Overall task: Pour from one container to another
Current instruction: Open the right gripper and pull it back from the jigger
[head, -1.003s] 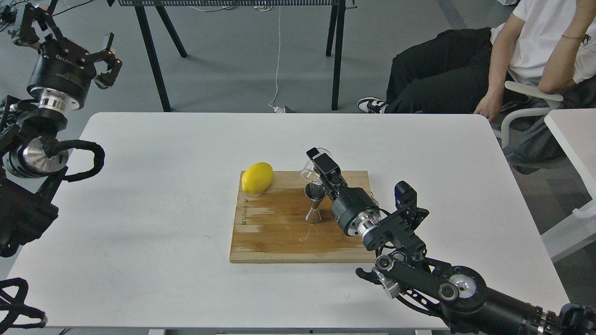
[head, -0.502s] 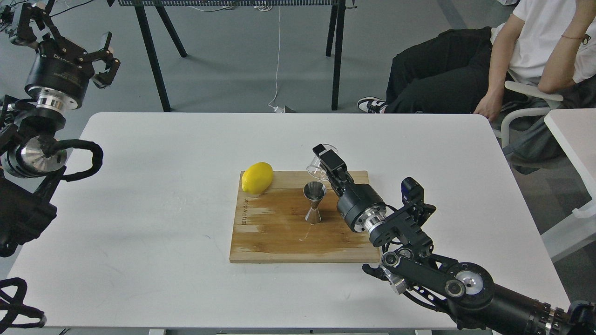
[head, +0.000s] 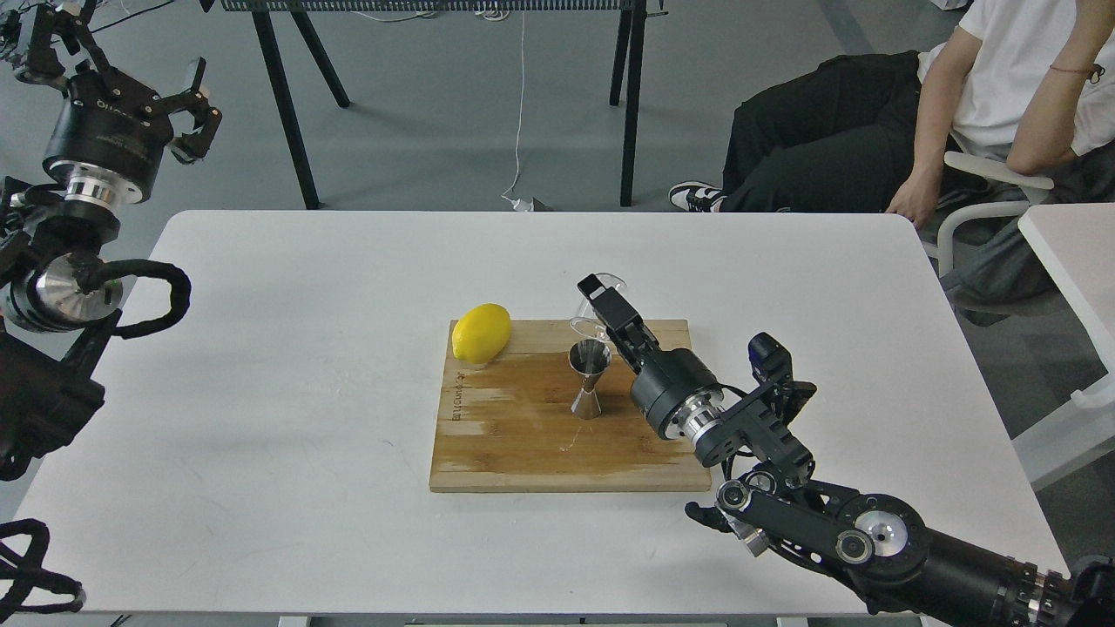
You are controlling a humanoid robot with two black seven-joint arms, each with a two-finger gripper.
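Note:
The steel hourglass jigger (head: pixel 590 380) stands upright near the middle of the wooden cutting board (head: pixel 514 444). My right gripper (head: pixel 601 305) is shut on the small clear glass cup (head: pixel 592 315), which is tipped to the left with its mouth just above and behind the jigger's rim. My left gripper (head: pixel 193 104) is raised far off at the upper left, beyond the table's edge, open and holding nothing.
A yellow lemon (head: pixel 481 332) lies on the board's back left corner. The board sits on a white table (head: pixel 305 366). A seated person (head: pixel 941 104) is behind the table's right corner, and black table legs (head: pixel 287 104) stand behind.
The right gripper rose slightly, keeping the cup tipped close to the jigger's rim. The left arm stayed in place.

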